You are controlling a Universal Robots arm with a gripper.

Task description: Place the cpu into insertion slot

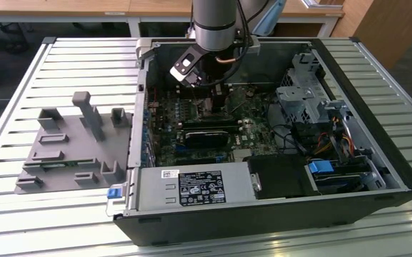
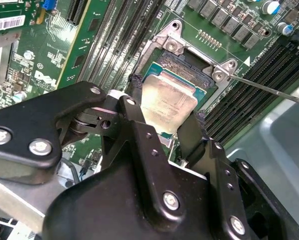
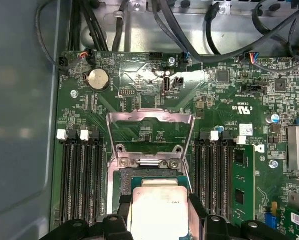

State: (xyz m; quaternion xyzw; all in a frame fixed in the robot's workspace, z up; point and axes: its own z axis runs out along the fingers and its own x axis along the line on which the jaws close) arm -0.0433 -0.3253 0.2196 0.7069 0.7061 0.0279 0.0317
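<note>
Pinching the silvery square cpu [image 2: 170,100] by its edges, your black gripper [image 2: 165,114] holds it level over the metal-framed insertion slot [image 2: 185,63], toward 12 o'clock in the case [image 1: 263,220].

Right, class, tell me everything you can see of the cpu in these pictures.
The cpu is a small flat square chip with a dull silvery metal face, rounded corners and a thin green edge beneath. It lies face up, roughly level, between the gripper's two black fingers, which press its opposite sides. It sits directly over the insertion slot, whose metal load frame is swung open. Whether it is fully seated cannot be told.
</note>
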